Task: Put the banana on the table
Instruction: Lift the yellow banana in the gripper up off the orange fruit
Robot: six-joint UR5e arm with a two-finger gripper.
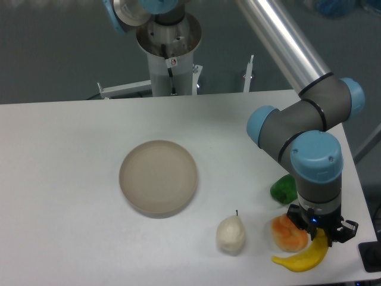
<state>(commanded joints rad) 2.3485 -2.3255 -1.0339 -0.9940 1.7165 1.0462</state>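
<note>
Gripper fingers visible below the wrist housing, holding the banana. Upper end of banana held in the gripper. Green item half covered by the arm, kind unknowable. Orange fruit partly masked on its right side. Dark object cropped at the right edge.

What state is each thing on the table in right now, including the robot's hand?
banana: held up off the table by the hand, near the front right edge
hand: raised above the table, closed on the banana's upper end
plate: upright, empty
orange fruit: resting on the table
whitish pear: on the table, stem up
green item: on the table, partly hidden by the arm
</note>
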